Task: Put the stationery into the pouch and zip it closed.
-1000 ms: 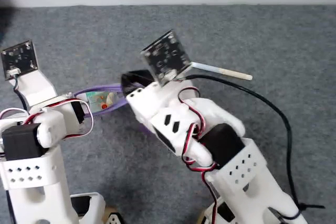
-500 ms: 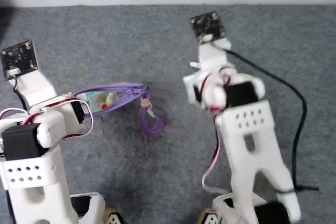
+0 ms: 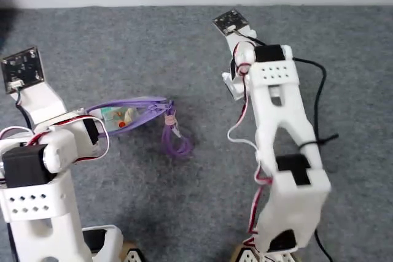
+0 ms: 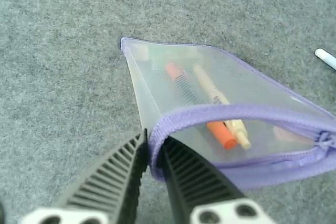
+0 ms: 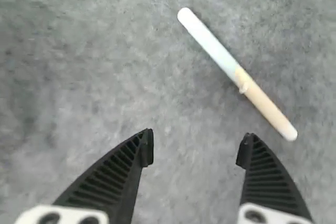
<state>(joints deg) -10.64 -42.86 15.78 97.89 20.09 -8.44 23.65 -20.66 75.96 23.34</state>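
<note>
Inside the pouch (image 4: 152,77), stationery (image 4: 223,136) shows only dimly.

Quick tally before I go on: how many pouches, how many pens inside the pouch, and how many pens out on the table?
Purple pouch: 1
Pens inside the pouch: 2 that I can make out, an orange pen and a cream pen
Pens out on the table: 1, the loose pen
Total: 4
</note>
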